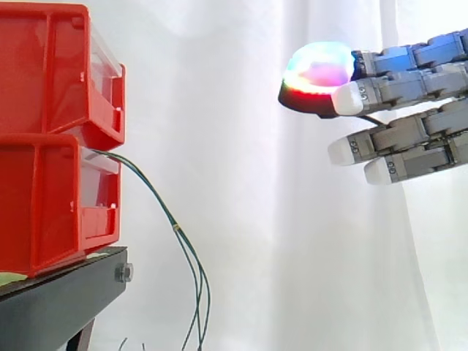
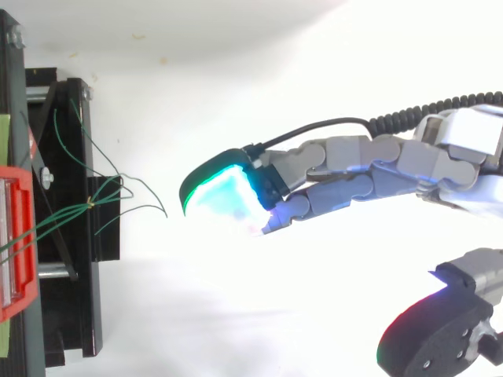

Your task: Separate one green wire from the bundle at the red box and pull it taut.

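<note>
Two red bins (image 1: pixel 51 139) are stacked on a black stand (image 1: pixel 62 296) at the left. A bundle of thin green wires (image 1: pixel 183 248) comes out of the lower bin and droops down past the stand's edge; from above the green wires (image 2: pixel 94 203) fan out over the stand. My hand (image 1: pixel 409 110) hovers at the upper right, well apart from the wires, fingers stretched straight toward the bins and holding nothing. From above, the hand (image 2: pixel 354 169) reaches leftward, its glowing fingertip (image 2: pixel 224 196) a short gap from the nearest wire end.
A white curtain hangs behind everything. The black stand (image 2: pixel 63 236) runs along the left edge in the top view, with the red bin's front (image 2: pixel 16 243) over it. Open room lies between the bins and my hand.
</note>
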Robot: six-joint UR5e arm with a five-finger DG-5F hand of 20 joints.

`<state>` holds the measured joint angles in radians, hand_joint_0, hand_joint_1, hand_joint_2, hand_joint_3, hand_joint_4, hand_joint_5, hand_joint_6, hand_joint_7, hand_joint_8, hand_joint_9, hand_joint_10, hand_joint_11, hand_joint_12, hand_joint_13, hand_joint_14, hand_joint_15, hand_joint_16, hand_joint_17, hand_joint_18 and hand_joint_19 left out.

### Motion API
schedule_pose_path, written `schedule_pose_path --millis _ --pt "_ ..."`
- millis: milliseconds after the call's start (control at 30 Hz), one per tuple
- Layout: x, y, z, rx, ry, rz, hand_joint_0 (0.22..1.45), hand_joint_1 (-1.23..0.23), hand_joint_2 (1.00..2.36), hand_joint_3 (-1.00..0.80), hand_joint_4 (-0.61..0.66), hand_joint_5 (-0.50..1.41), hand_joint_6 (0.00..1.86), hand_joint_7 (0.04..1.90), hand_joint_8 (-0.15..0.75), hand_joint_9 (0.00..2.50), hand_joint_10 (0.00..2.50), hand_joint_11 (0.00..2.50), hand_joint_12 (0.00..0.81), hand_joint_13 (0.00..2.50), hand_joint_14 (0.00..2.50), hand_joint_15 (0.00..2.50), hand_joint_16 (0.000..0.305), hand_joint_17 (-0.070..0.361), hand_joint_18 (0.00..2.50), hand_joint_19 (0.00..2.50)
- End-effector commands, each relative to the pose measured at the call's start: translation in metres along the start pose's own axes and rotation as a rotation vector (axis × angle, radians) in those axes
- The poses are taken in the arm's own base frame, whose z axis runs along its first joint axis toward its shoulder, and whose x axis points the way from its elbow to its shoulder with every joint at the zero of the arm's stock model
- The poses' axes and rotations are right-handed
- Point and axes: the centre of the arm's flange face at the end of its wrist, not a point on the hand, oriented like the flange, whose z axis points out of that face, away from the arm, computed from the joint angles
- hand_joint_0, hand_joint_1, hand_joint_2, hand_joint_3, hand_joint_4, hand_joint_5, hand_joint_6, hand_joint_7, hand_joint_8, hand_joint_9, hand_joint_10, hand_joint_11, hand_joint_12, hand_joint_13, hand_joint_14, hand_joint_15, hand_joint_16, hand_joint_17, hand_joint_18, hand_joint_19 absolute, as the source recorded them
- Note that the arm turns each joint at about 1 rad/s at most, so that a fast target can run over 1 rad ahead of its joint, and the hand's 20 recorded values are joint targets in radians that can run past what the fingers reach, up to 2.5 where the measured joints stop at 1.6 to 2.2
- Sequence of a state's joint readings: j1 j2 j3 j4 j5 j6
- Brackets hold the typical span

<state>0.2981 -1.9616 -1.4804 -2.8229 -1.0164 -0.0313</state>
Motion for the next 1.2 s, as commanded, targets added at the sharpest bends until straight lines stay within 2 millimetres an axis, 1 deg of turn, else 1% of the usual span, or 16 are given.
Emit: schedule_pose_path --millis 0,200,433,533,667,700,733,767,800,1100,1133,1167 --pt "0.0 0.0 0.001 -0.005 0.0 -0.01 0.5 -0.58 1.0 -0.49 0.23 -0.22 0.5 0.6 0.243 0.34 0.0 0.0 0.353 0.25 0.0 0.0 0.059 0.132 0.1 0.12" --pt "-0.004 -0.002 -0.001 0.021 -0.008 -0.026 0.51 -0.58 1.0 -0.48 0.23 -0.22 0.5 0.6 0.244 0.35 0.0 0.0 0.354 0.26 0.0 0.01 0.058 0.131 0.11 0.13" --pt "-0.003 -0.004 -0.001 0.021 -0.008 -0.069 0.51 -0.58 1.0 -0.48 0.23 -0.22 0.5 0.61 0.248 0.37 0.0 0.0 0.354 0.27 0.0 0.01 0.058 0.131 0.14 0.14" --pt "-0.004 -0.001 0.0 0.011 -0.011 -0.063 0.52 -0.58 1.0 -0.48 0.23 -0.22 0.5 0.61 0.248 0.38 0.0 0.0 0.352 0.28 0.0 0.01 0.058 0.131 0.16 0.14" --pt "-0.003 -0.004 0.0 0.014 -0.014 -0.066 0.52 -0.58 1.0 -0.47 0.23 -0.22 0.5 0.61 0.249 0.38 0.0 0.0 0.353 0.28 0.0 0.01 0.058 0.131 0.17 0.15" --pt "-0.001 -0.013 0.002 0.025 -0.014 -0.07 0.52 -0.58 1.0 -0.47 0.23 -0.22 0.5 0.61 0.25 0.38 0.0 0.0 0.353 0.28 0.0 0.01 0.058 0.131 0.17 0.14" --pt "-0.001 -0.014 0.002 0.028 -0.012 -0.066 0.52 -0.58 1.0 -0.47 0.23 -0.22 0.5 0.61 0.25 0.39 0.0 0.0 0.353 0.28 0.0 0.01 0.058 0.13 0.17 0.14" --pt "0.001 -0.028 0.005 0.045 -0.013 -0.064 0.52 -0.58 1.0 -0.47 0.23 -0.22 0.5 0.61 0.25 0.39 0.0 0.0 0.353 0.28 0.0 0.01 0.058 0.13 0.17 0.15" --pt "0.001 -0.035 0.007 0.054 -0.014 -0.063 0.52 -0.58 1.0 -0.47 0.23 -0.22 0.5 0.61 0.251 0.39 0.0 0.0 0.354 0.29 0.0 0.02 0.058 0.13 0.17 0.15" --pt "0.006 -0.047 0.015 0.027 -0.034 -0.039 0.53 -0.58 1.0 -0.47 0.25 -0.21 0.5 0.62 0.261 0.44 0.0 0.0 0.354 0.33 0.0 0.02 0.057 0.129 0.23 0.16" --pt "0.007 -0.058 0.018 0.032 -0.035 -0.045 0.53 -0.59 1.0 -0.46 0.25 -0.21 0.5 0.62 0.262 0.47 0.0 0.0 0.35 0.36 0.0 0.04 0.057 0.128 0.26 0.16" --pt "0.009 -0.06 0.019 0.028 -0.032 -0.044 0.53 -0.59 1.0 -0.46 0.25 -0.2 0.5 0.62 0.265 0.49 0.0 0.0 0.349 0.37 0.0 0.03 0.057 0.128 0.27 0.16"
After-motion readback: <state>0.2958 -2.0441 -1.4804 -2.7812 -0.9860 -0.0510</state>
